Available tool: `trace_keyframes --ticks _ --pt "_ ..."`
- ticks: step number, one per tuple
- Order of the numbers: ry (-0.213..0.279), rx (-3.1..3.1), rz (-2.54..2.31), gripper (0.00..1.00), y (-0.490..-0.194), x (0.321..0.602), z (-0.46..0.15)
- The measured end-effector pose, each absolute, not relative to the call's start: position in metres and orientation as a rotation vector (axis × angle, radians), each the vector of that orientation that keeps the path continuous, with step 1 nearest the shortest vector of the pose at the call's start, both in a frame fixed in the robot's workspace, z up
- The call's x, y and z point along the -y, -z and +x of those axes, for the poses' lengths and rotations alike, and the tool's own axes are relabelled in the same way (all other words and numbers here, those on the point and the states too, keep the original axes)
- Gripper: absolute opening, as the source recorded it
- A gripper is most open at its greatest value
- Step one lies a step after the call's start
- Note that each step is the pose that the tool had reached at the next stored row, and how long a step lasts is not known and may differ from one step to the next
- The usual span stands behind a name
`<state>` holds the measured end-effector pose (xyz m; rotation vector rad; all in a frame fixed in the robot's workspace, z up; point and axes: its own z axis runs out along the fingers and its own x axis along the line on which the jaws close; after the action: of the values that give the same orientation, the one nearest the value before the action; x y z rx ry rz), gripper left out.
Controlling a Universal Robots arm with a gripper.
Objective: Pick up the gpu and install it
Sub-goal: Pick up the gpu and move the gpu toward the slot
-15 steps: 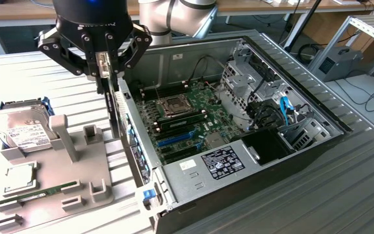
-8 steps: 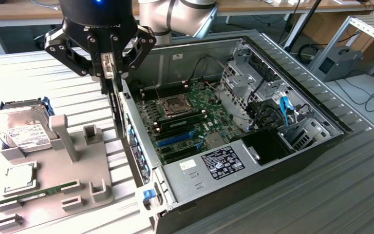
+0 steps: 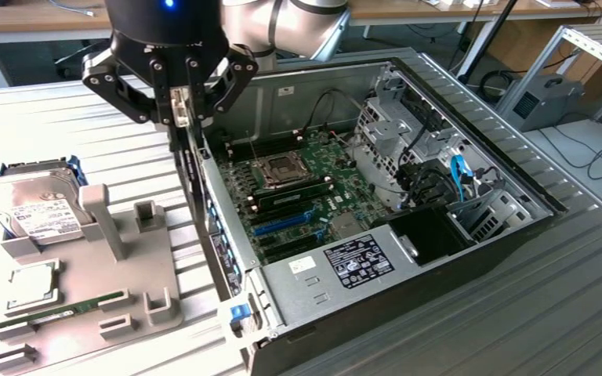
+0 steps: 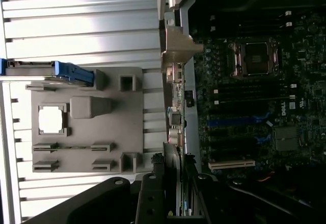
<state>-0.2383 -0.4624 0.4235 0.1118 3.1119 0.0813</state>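
Note:
My gripper (image 3: 181,106) is shut on the gpu (image 3: 192,180), a thin dark card that hangs edge-on and upright below the fingers, with its silver bracket at the end away from them. The card is over the open computer case's (image 3: 489,168) wall on the exterior view's left, beside the motherboard (image 3: 306,176) and its blue expansion slots (image 3: 280,225). In the wrist view the gpu (image 4: 175,56) runs away from the gripper (image 4: 175,170) along the case edge, next to the motherboard (image 4: 254,91) and a white-ended slot (image 4: 232,165).
A grey parts holder (image 3: 123,266) lies at the exterior view's left of the case, with a silver hard drive (image 3: 34,207), a CPU chip (image 3: 34,282) and a green RAM stick (image 3: 60,309). Drive cages and cables (image 3: 426,157) fill the case's far side.

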Motion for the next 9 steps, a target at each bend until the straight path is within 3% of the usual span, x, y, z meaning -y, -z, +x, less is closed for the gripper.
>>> trace_keyframes --ticks 9 --pt "-0.079 -3.112 0.112 0.26 -0.421 0.4624 -0.2321"
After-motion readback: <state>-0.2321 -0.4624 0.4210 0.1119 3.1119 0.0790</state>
